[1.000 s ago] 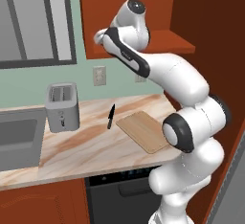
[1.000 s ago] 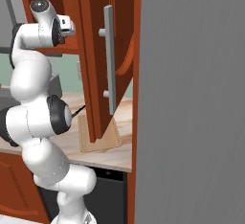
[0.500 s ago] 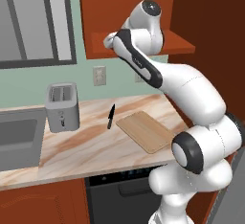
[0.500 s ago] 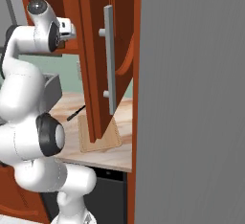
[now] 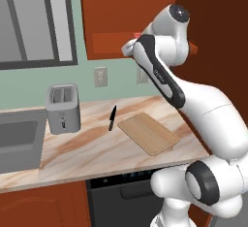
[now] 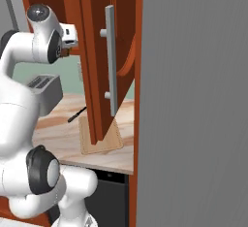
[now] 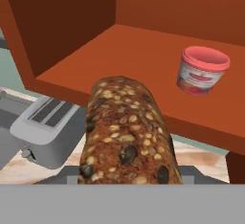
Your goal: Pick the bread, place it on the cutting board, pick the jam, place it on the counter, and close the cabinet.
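The bread (image 7: 127, 132) is dark brown with pale seeds and some black spots. The jam (image 7: 203, 70) is white and pink-red with a pink-red lid. The cabinet (image 7: 76, 22) is reddish-brown. The counter (image 5: 92, 148) is beige with brownish-orange veins, the cutting board (image 5: 147, 133) light tan, the toaster (image 5: 63, 108) grey.

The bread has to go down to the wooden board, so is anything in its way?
Nothing visible blocks it. The gripper holds the bread up at the cabinet shelf, and the cutting board lies bare on the counter. The knife and toaster sit off to its left.
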